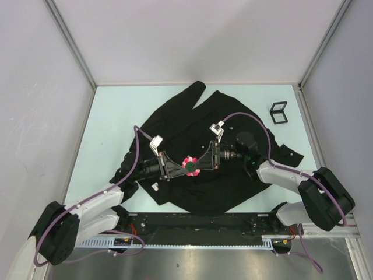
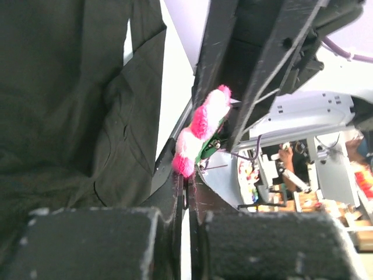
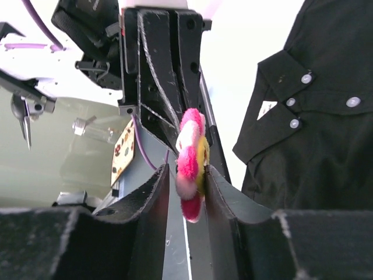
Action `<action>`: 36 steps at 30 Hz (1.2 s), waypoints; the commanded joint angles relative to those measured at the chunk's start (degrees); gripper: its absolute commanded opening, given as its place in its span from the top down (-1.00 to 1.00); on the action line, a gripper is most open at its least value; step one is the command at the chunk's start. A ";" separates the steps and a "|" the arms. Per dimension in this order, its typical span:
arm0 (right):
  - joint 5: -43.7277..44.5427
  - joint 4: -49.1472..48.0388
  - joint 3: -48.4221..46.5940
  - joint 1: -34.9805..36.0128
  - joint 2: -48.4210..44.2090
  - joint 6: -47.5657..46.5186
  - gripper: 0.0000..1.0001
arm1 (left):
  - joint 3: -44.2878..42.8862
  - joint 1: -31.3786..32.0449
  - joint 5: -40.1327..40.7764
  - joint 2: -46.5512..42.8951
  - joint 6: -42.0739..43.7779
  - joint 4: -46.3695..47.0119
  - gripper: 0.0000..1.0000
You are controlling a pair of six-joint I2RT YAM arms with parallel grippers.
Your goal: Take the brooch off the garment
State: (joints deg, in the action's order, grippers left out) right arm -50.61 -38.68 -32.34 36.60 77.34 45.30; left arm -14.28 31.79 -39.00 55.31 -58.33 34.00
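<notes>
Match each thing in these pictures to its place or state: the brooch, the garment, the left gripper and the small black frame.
Column one:
1 brooch
2 garment
3 left gripper
4 black frame

Column two:
A spread out on the table
B fingers closed together
C at the far right of the table, apart from the garment
D between the fingers of the right gripper

Pairs: 1-D, 2-A, 3-B, 4-C
</notes>
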 commanded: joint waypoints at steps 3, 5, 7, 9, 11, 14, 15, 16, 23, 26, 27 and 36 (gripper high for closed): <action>-1.07 -2.37 -0.36 -0.83 0.09 2.69 0.27 | 0.92 -1.03 -0.99 3.66 -6.00 4.40 0.99; -1.16 -1.58 -0.36 -0.83 0.09 1.73 0.21 | 1.27 -1.20 -1.07 4.10 -7.24 5.72 0.99; -0.98 -0.01 -0.36 -0.83 -0.08 0.76 0.18 | 1.28 -1.12 -1.16 4.02 -7.85 5.99 0.99; -0.54 0.88 -0.36 -0.83 -0.26 -0.47 0.17 | 0.93 -1.20 -1.34 4.11 -7.86 5.64 1.00; -0.46 1.06 -0.27 -0.74 -0.09 -0.74 0.17 | 0.66 -1.20 -1.43 3.93 -7.77 5.11 0.99; -0.28 0.53 -0.36 -0.65 0.61 -0.83 0.21 | 0.40 -1.29 -1.43 3.67 -7.77 4.67 0.99; -0.28 0.36 -0.36 -0.57 0.79 -0.83 0.22 | 0.31 -1.21 -1.51 3.58 -7.77 4.59 0.99; -0.28 0.01 -0.27 -0.48 0.88 -0.83 0.23 | 0.22 -1.20 -1.51 3.49 -7.86 4.50 0.99; -0.19 -0.87 -0.36 0.22 2.29 -1.09 0.33 | -0.13 -1.29 -1.69 3.40 -8.21 4.32 0.99; -0.10 -0.79 -0.36 0.40 2.81 -1.27 0.41 | -0.13 -1.20 -2.04 3.58 -8.38 4.59 0.99; 0.07 -0.70 -0.27 0.40 2.82 -1.44 0.44 | -0.13 -1.29 -1.95 3.75 -8.38 4.50 0.99; -0.28 -2.45 -0.36 0.93 3.69 -0.31 1.00 | 0.05 -1.20 -2.30 3.31 -8.47 5.02 0.99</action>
State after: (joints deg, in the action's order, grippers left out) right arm -50.43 -37.89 -32.32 36.69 80.20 44.60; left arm -13.58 30.76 -40.69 59.27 -66.06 36.71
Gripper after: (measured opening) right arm 0.102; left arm 0.021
